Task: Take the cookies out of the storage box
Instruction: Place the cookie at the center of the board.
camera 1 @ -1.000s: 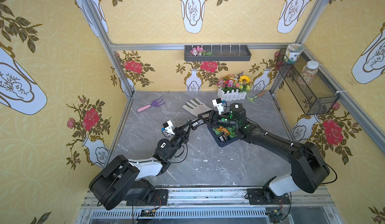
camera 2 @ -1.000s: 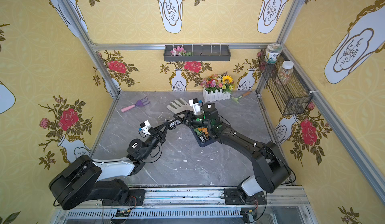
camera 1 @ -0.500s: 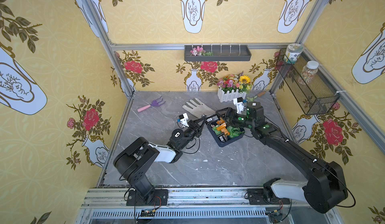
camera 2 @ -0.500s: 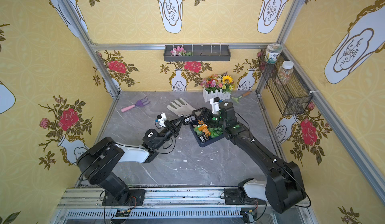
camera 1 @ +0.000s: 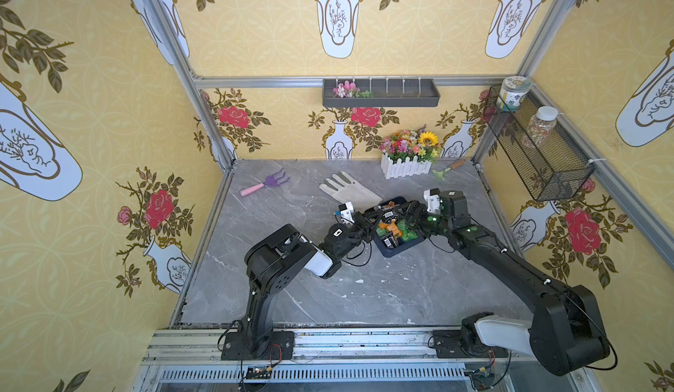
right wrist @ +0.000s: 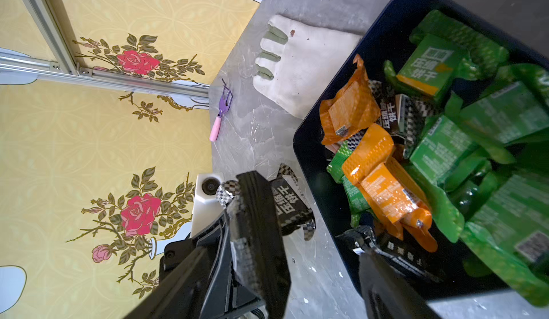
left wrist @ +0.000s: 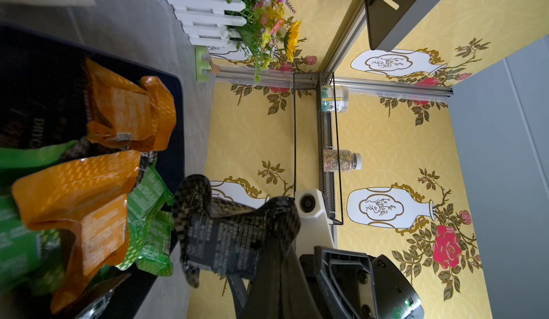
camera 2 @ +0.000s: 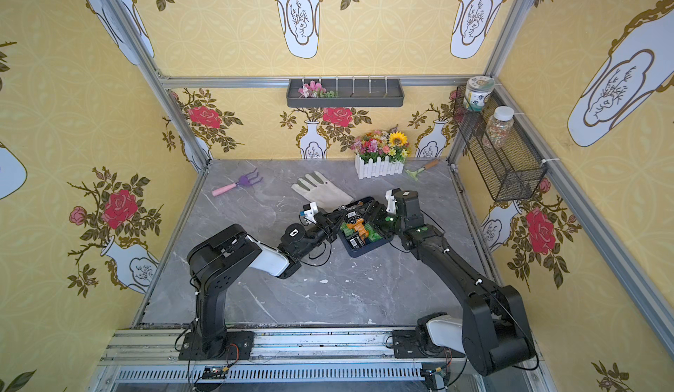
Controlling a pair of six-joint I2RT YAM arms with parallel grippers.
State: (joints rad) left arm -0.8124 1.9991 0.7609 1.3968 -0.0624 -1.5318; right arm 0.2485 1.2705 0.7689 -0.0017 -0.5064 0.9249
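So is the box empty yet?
Not empty. The box holds a heap of green, orange and black packets; one black packet is outside it, in the left gripper.

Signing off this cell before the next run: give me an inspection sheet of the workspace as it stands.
Surface: grey marble-look tabletop, small white specks near the front.
Job's things: navy storage box holds a heap of green, orange and black cookies; one black packet held just outside its rim.
Clutter: white glove against the box, purple hand rake, picket-fence planter, small green tool.
Grippers: left gripper shut on the black packet; right gripper open beside it.
Cables: black cable loop by the left wrist, near the box.
Surroundings: floral yellow walls, grey wall tray, wire basket with two jars.
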